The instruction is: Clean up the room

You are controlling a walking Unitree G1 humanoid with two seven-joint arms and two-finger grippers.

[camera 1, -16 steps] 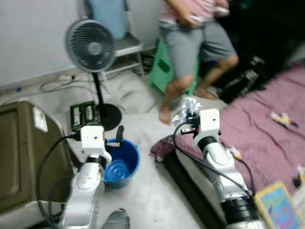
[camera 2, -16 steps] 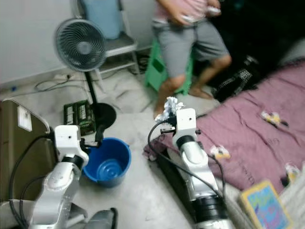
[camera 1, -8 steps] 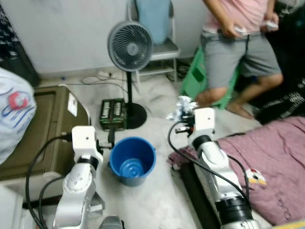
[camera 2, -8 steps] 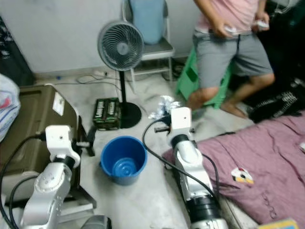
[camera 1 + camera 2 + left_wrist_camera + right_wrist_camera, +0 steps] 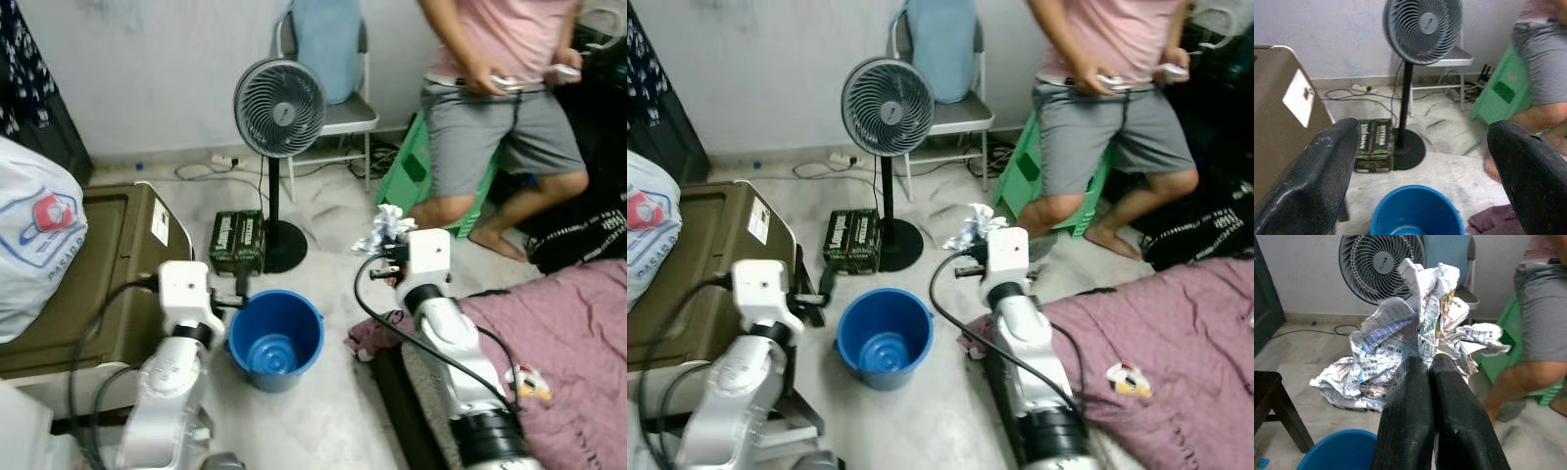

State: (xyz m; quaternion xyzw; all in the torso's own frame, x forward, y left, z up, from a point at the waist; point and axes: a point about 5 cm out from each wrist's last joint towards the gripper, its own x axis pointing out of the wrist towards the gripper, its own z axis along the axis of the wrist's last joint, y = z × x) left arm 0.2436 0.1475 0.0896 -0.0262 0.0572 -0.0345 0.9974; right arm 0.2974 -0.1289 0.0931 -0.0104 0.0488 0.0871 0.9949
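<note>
The right claw point(image 5: 390, 257) grips a crumpled newspaper point(image 5: 1425, 338) just right of the blue bucket point(image 5: 275, 338), not yet dropped in, while the left claw point(image 5: 1420, 166) hangs open near the rim.

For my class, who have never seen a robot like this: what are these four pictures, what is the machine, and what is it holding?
This is a walking humanoid robot with two silver arms, each ending in two long black fingers. The two wide pictures come from cameras in its head, looking down at the floor ahead. The other two come from cameras on its wrists, looking along the fingers.

The right gripper is shut on a crumpled newspaper. The left gripper is open and holds nothing.

On the floor between the arms stands a blue bucket. Behind it are a standing fan, a green box and a chair. A brown case is on the robot's left, a purple bedcover on its right. A person stands nearby.
</note>
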